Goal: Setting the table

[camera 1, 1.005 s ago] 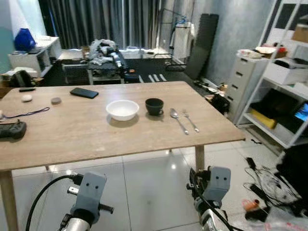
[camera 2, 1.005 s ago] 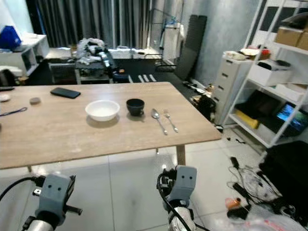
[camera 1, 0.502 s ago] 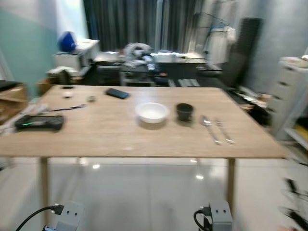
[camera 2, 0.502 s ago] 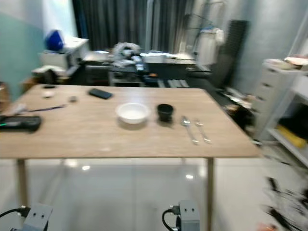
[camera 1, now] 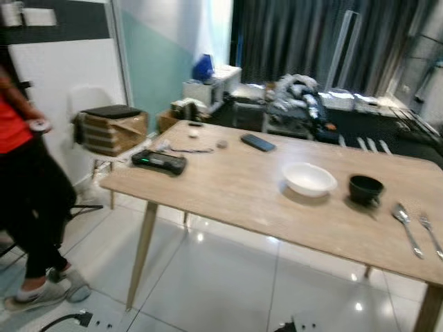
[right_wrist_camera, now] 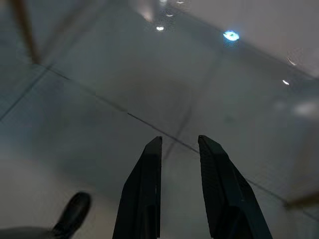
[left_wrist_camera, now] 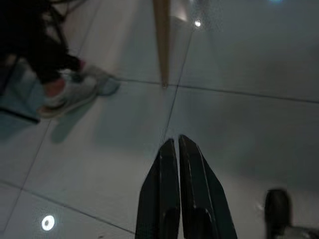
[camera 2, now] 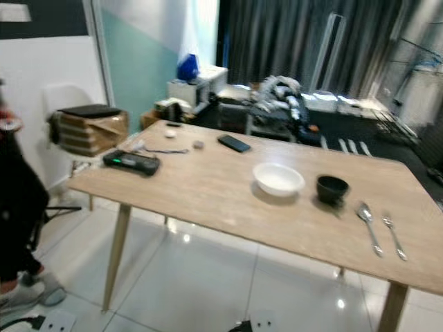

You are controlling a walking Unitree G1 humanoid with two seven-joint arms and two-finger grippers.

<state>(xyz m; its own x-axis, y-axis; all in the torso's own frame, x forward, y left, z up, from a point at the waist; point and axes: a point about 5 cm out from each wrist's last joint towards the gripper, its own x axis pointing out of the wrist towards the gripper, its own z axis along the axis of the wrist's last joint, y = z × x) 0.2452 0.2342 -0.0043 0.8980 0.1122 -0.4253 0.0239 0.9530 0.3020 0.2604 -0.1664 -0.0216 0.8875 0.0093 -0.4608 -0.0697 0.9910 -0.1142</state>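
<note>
Wooden table (camera 1: 242, 194) with tableware; both arms hung idle over floor tiles.
White bowl (camera 1: 309, 178), dark cup (camera 1: 365, 188), spoon (camera 1: 406, 227) and fork (camera 1: 430, 234) lay on the tabletop, well apart from both grippers. Left gripper (left_wrist_camera: 174, 142) fingers pressed together; right gripper (right_wrist_camera: 180, 142) fingers narrowly parted, empty (a person (camera 1: 28, 200) stood nearby).

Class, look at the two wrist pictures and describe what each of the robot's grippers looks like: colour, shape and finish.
The left gripper has two long black fingers, flat-sided, tapering to narrow tips, with a matte finish. The right gripper has the same two long black tapered fingers. No markings or cables can be made out on either.
</note>
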